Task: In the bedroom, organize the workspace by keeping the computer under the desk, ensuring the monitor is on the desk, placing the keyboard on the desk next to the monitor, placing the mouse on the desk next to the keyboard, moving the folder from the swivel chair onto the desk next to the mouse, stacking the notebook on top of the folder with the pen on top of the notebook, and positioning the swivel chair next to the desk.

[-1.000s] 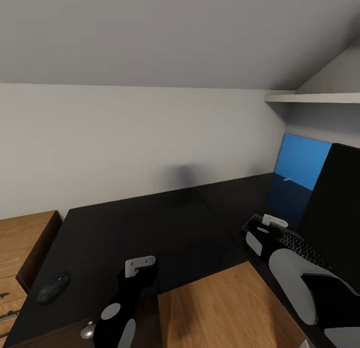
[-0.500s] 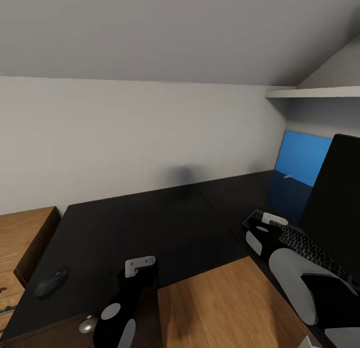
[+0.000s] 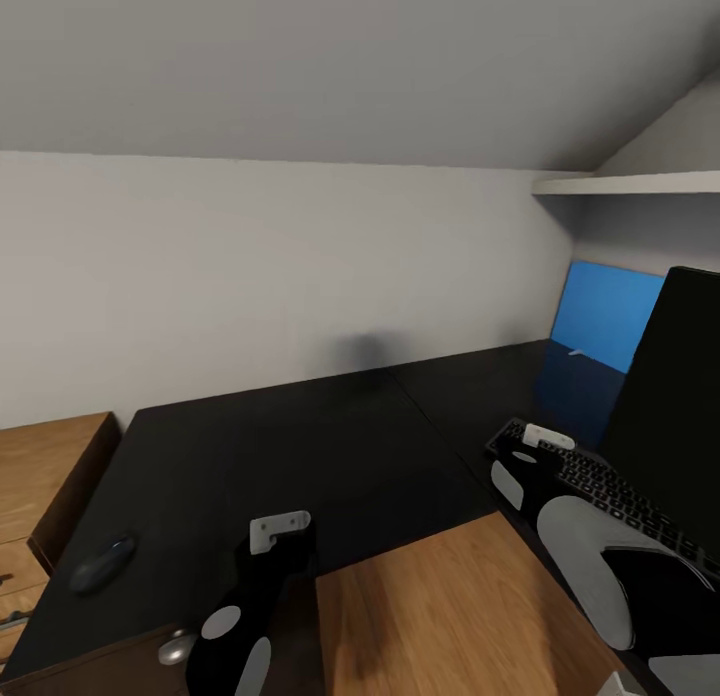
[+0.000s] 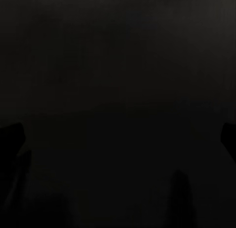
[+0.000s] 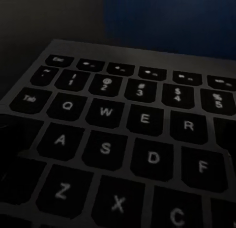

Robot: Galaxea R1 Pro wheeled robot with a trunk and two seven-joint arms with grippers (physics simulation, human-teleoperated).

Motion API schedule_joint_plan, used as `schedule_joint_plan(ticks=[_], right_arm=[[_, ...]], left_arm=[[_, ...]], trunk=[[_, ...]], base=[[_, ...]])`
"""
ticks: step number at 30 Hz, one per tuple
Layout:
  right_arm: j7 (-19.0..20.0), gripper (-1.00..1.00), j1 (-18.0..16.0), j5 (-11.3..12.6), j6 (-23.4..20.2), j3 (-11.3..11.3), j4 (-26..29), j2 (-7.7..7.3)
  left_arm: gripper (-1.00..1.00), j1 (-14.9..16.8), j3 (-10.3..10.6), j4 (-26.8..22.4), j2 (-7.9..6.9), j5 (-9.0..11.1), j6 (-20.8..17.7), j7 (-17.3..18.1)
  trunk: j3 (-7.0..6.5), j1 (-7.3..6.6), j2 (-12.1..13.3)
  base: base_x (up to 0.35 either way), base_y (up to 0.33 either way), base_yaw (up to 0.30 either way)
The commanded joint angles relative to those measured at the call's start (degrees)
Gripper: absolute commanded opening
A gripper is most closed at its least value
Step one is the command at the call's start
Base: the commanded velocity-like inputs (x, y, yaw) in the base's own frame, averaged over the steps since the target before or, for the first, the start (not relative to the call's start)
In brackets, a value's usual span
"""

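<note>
Both claws hover, grip unreadable: my right gripper (image 3: 548, 438) over the keyboard (image 5: 128, 134), my left gripper (image 3: 280, 532) beside the mouse (image 3: 102, 565), I judge for pickup.

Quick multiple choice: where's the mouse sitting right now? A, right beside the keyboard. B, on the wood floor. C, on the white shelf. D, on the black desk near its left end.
D: the mouse rests on the desk at its left end, far from the keyboard by the monitor.

view: my head camera tilted down over the last second, then settled | scene slid toward 12 o'clock in frame | mouse (image 3: 100, 565) on surface (image 3: 300, 446) not displaced itself
</note>
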State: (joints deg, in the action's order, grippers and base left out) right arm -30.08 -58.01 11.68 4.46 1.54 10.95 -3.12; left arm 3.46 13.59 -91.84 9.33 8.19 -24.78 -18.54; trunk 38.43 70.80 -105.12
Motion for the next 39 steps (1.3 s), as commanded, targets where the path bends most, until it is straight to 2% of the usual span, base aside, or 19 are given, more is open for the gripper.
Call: schedule_joint_plan(ticks=[1, 32, 39], right_arm=[[0.17, 1.00, 0.00, 1.39, 0.37, 1.00, -1.26, 0.03], [0.28, 1.00, 0.00, 1.34, 0.37, 1.04, -1.09, -0.06], [0.28, 1.00, 0.00, 1.33, 0.37, 1.09, -1.02, -0.20]], left_arm=[[1.00, 0.05, 0.07, -0.11, -0.02, 0.60, -0.18, -0.53], [1.00, 0.05, -0.06, -0.78, -0.10, 0.52, -0.37, -0.61], [1.00, 0.05, -0.06, -0.64, -0.10, 0.55, -0.44, -0.54]], trunk=[[0.11, 0.00, -0.02], [2.20, 0.00, -0.02], [2.37, 0.00, -0.02]], base=[[0.000, 0.000, 0.087], [0.000, 0.000, 0.163], [0.000, 0.000, 0.055]])
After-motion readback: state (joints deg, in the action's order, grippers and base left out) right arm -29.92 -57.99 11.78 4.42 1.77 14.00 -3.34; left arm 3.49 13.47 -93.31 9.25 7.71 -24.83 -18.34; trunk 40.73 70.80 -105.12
